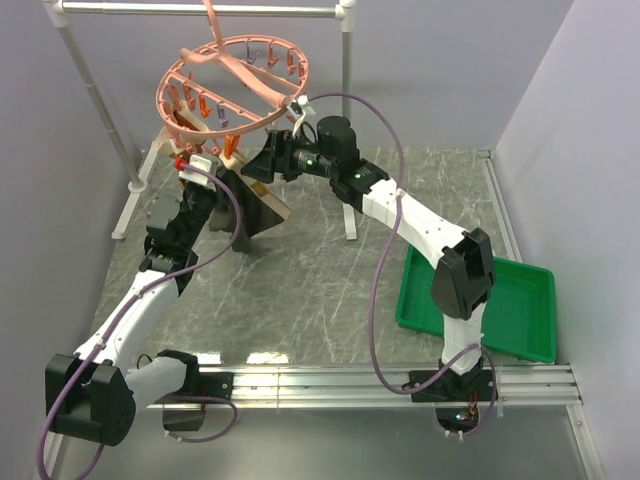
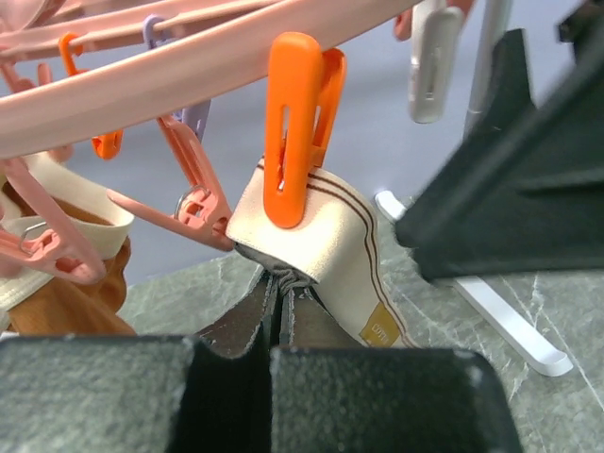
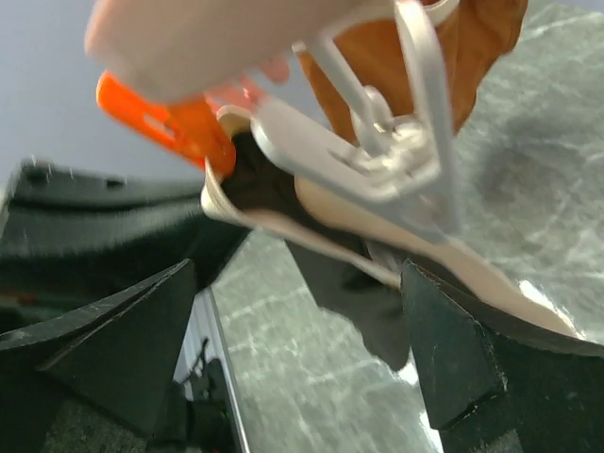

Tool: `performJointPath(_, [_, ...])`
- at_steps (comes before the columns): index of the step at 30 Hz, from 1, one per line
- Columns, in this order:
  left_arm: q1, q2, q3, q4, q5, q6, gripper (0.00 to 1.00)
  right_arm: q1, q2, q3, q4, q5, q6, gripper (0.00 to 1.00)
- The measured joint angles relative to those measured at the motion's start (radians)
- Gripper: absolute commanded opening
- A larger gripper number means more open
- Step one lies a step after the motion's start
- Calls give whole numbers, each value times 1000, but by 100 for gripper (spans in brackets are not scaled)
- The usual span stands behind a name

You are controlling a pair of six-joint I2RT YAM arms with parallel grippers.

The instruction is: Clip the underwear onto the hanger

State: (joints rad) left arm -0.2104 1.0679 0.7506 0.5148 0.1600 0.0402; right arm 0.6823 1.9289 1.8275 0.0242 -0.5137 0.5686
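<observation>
Left wrist view: the left pincer [image 2: 274, 330] is closed tight, its two fingers pressed together on a dark fold of the underwear [image 2: 330, 236] just beneath the rim of the hanger [image 2: 142, 85]. Above that pinch the light tan waistband curls up to the rim, where an orange clip [image 2: 293, 123] hanging from the hanger bites on its top edge. Further along the rim on the left arm's side, an orange-brown garment [image 2: 66, 293] with a pale band hangs from pink clips.

On the right wrist view the right pincer [image 3: 302, 311] stands wide open and holds nothing. Its two dark fingers sit well apart, either side of a white clip [image 3: 377, 160] that hangs from the hanger, with the waistband passing between them. This view is blurred, so I cannot tell whether the white clip has bitten onto the cloth.

From the top external view both pincers meet under the near edge of the hanger, and the dark body of the underwear droops below it toward the marbled tabletop [image 1: 320, 280]. The hanger hangs tilted by its hook from the top bar of a white pipe rack [image 1: 200, 10]. A green tray [image 1: 520, 310] lies well away from the hanger, beside the right arm's base.
</observation>
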Motion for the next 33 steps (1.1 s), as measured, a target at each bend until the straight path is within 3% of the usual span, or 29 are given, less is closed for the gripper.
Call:
performJointPath(8, [50, -8, 0, -36, 2, -6, 0, -12, -126, -165, -2, -19, -93, 93])
performJointPath(17, [158, -8, 9, -90, 70, -45, 2, -92, -204, -244, 10, -42, -167, 92])
performJointPath(22, [209, -1, 32, -108, 145, -90, 0, -106, -259, -420, 97, -63, -243, 92])
performJointPath(27, [236, 0, 48, -126, 220, -117, 1, -95, -226, -553, 217, -90, -380, 91])
performJointPath(33, [243, 2, 56, -142, 274, -139, 0, -68, -39, -514, 304, -115, -541, 91])
